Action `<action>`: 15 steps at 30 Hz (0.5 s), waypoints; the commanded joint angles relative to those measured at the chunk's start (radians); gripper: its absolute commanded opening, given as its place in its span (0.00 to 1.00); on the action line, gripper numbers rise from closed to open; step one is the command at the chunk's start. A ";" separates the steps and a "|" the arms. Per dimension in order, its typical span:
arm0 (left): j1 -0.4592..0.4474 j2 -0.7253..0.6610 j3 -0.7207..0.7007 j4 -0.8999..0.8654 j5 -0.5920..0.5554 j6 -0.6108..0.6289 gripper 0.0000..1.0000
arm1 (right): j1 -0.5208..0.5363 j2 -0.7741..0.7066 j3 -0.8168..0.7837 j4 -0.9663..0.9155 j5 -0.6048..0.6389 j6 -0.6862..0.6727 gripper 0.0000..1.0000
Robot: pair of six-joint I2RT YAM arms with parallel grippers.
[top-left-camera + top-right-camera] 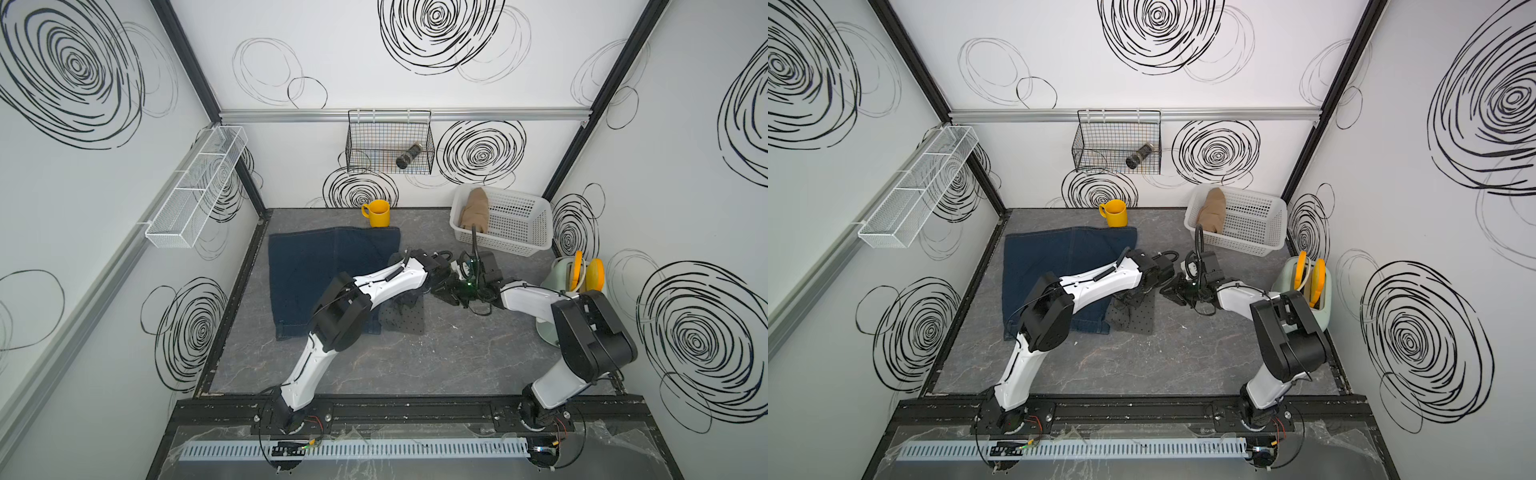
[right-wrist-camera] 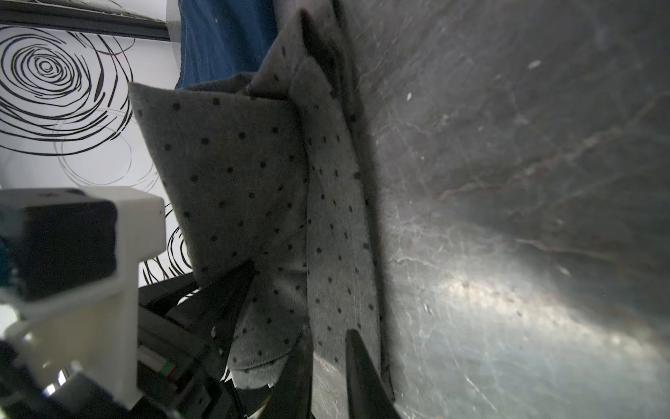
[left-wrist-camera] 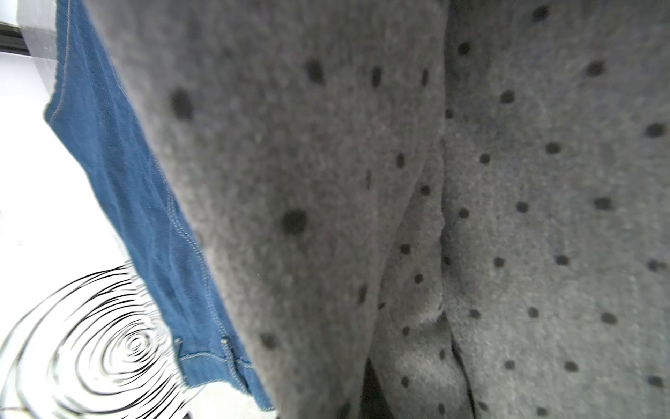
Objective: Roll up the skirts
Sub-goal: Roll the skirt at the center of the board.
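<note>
Dotted skirt (image 1: 405, 322), left gripper (image 1: 1130, 300) pinching (elbows (image 1: 340, 309) raised)

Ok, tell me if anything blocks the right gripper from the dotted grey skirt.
Nothing visible does. The right gripper, jaws apart, sits right at the edge of the dotted grey skirt; the left gripper pinches a raised fold beside it, not in between.

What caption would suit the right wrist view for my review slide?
Right gripper at the edge of the dotted grey skirt, one flap raised off the dark table, denim skirt behind.
</note>
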 commanded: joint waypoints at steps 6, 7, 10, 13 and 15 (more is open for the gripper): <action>-0.031 0.143 0.181 -0.110 -0.028 -0.035 0.14 | -0.001 0.148 0.009 0.154 -0.113 0.012 0.16; -0.034 0.152 0.183 -0.110 -0.029 -0.040 0.15 | -0.001 0.156 0.003 0.178 -0.127 0.019 0.16; -0.045 0.171 0.198 -0.109 -0.012 -0.055 0.17 | 0.000 0.177 -0.008 0.244 -0.157 0.036 0.15; -0.063 0.193 0.226 -0.097 0.038 -0.058 0.21 | -0.001 0.206 0.005 0.233 -0.157 0.033 0.14; -0.073 0.208 0.246 -0.084 0.083 -0.059 0.23 | -0.006 0.222 0.005 0.228 -0.156 0.032 0.13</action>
